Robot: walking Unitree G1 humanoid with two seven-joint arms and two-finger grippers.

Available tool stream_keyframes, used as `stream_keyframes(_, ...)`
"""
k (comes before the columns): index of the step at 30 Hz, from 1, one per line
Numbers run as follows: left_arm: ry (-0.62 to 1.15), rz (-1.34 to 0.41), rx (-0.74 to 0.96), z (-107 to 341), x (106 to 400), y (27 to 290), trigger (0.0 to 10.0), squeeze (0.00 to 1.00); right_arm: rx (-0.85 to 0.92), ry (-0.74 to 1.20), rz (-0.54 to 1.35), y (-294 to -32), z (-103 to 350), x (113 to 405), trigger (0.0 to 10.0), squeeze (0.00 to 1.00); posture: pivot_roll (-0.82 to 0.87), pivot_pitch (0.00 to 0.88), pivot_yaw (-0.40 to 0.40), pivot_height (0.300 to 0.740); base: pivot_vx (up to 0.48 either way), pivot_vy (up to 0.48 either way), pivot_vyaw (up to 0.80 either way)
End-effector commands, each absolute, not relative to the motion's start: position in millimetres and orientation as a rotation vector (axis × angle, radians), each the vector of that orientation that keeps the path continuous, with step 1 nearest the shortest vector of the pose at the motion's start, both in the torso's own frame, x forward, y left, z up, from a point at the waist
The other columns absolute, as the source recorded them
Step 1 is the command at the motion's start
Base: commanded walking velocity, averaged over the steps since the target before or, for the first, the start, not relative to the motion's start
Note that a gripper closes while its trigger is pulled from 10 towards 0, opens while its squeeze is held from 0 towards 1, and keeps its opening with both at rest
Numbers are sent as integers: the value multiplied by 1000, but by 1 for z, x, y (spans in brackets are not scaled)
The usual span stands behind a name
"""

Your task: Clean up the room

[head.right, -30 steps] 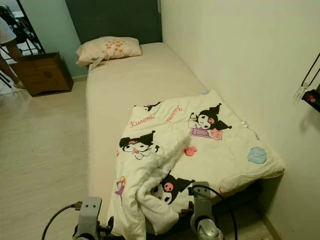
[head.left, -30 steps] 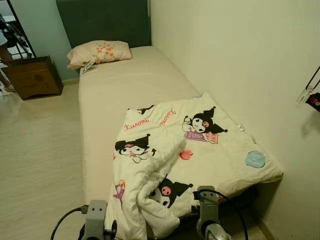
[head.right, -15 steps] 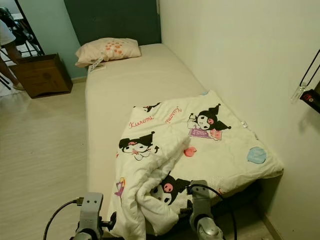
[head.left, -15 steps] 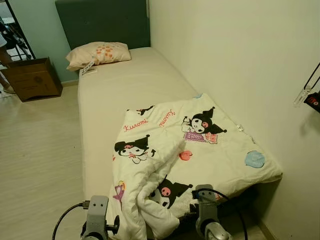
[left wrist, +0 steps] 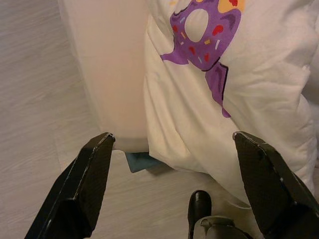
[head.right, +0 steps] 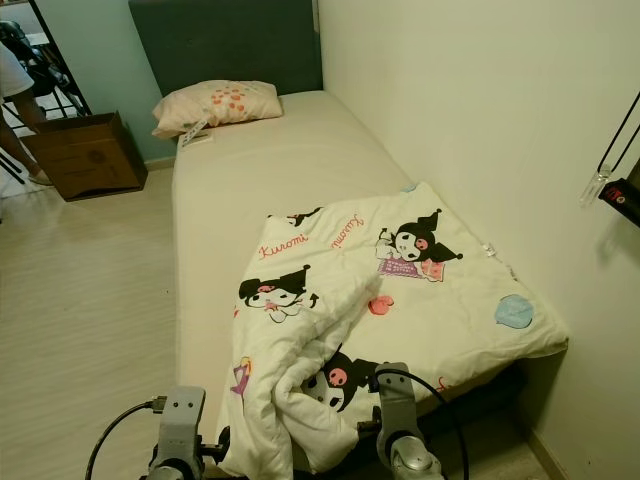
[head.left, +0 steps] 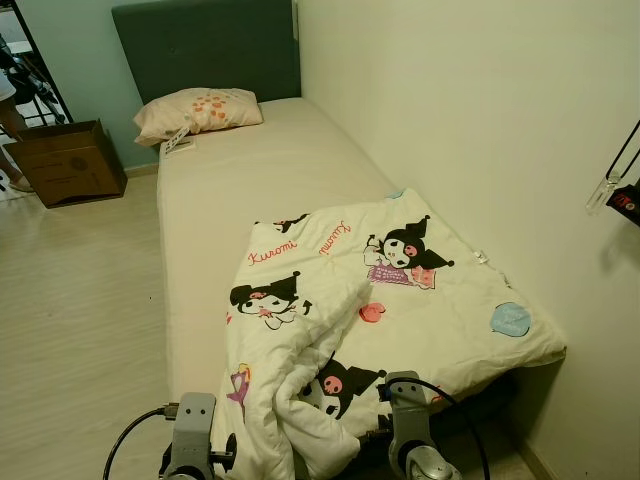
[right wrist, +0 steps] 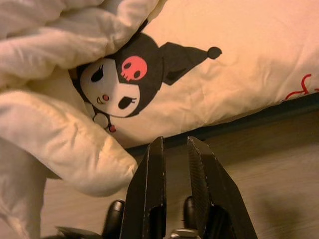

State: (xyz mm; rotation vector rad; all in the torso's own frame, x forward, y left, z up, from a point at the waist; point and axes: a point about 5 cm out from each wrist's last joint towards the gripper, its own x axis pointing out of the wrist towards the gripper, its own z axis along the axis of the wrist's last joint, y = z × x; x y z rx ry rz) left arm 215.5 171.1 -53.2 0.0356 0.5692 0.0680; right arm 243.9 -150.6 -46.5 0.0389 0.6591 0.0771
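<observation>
I stand at the foot of a long, narrow bed (head.left: 230, 190) whose smooth cream mattress runs away from me along a plain pale wall (head.left: 450, 120) to a dark padded headboard (head.left: 205, 45). A soft, puffy white quilt (head.left: 400, 290) printed with black-hooded cartoon figures, red script and pastel spots covers the near end of the bed; its far half lies flat, while the near left corner is folded back on itself in thick rumpled rolls that spill over the foot edge. At the head, a plump peach pillow (head.left: 198, 108) with orange dots lies against the headboard, and a small white patterned item (head.left: 177, 142) lies just beside it on the mattress. On the pale wood-grain plank floor (head.left: 70, 300) beside the head of the bed sits a brown cardboard box (head.left: 68, 160). My left gripper (left wrist: 174, 174) hangs low at the foot of the bed, its fingers (left wrist: 84, 184) spread wide over the floor and the drooping quilt edge with its purple print. My right gripper (right wrist: 175, 174) points at the quilt's overhanging fold near a skull-marked cartoon face, its fingers (right wrist: 149, 189) nearly pressed together with a thin gap, pinching nothing.
</observation>
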Motion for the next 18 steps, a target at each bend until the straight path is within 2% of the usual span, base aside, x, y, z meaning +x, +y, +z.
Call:
stream_keyframes(1,590,52,48,-56,212,174,10000,0,88,671,84,-147,-48,243,10000,0,-34,67,12,740,0,0,0)
stream_keyframes(6,604,42,42,-58,209,174,10000,0,106,674,101,-144,-48,242,10000,0,-30,70,11,740,0,0,0)
stream_keyframes(13,594,64,113,-58,206,182,10000,0,-30,693,110,-143,-51,239,10000,0,-19,78,12,740,0,0,0)
stream_keyframes(18,591,73,102,-57,208,183,10000,0,-13,693,85,-146,-51,239,10000,0,-33,76,23,740,0,0,0)
